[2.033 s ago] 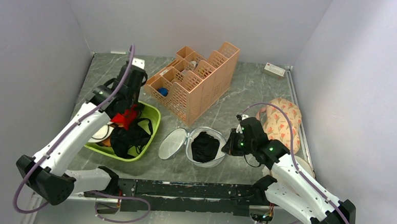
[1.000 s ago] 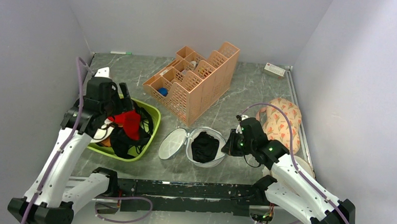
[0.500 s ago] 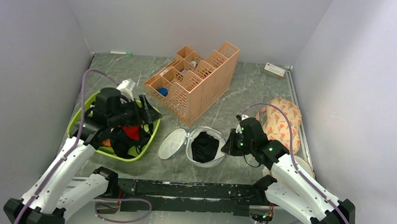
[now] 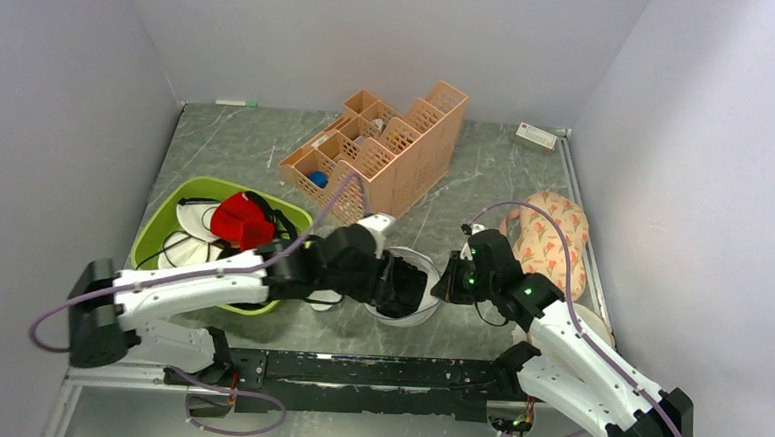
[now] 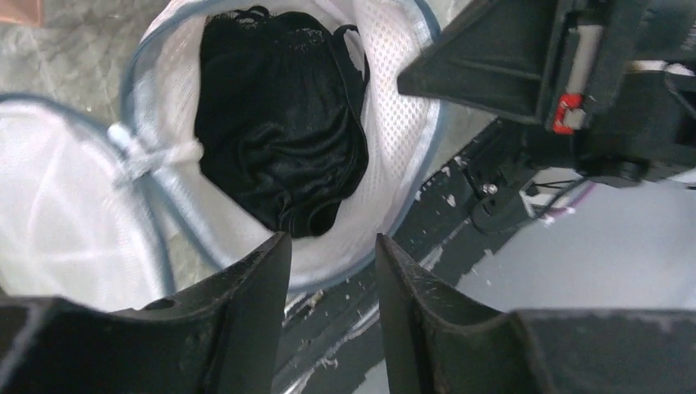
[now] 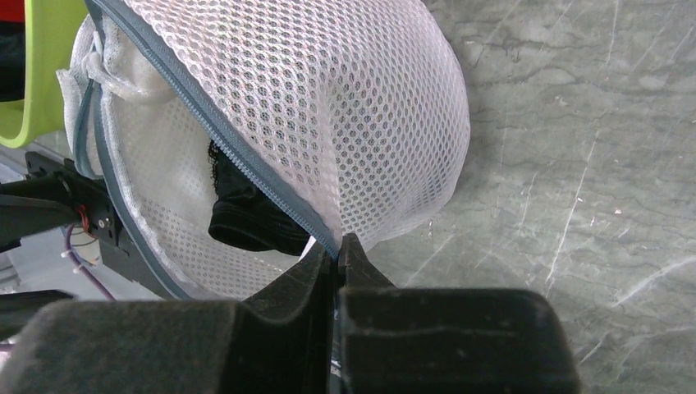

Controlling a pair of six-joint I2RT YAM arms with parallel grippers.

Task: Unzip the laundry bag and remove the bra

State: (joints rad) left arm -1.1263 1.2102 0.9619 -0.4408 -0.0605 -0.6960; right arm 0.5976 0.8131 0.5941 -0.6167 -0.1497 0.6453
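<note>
The white mesh laundry bag [image 4: 423,305] lies open at the table's front, its lid [image 5: 57,213] flipped to the left. A black garment [image 5: 279,139] lies inside it. The red bra [image 4: 241,221] lies in the green basket [image 4: 163,229], apart from both grippers. My left gripper [image 4: 396,285] hangs over the open bag, open and empty; in the left wrist view [image 5: 332,246] its fingers frame the bag's near rim. My right gripper [image 4: 448,282] is shut on the bag's zipped rim [image 6: 312,222] at its right side, seen in the right wrist view [image 6: 336,246].
An orange slotted organizer [image 4: 377,158] stands behind the bag. A cream floral cloth [image 4: 553,237] lies at the right. A small white box [image 4: 535,136] sits at the back right. The green basket also holds black and white items.
My left gripper let the red bra go into the green basket, then swung right to hang over the open bag. The right arm has not moved.
</note>
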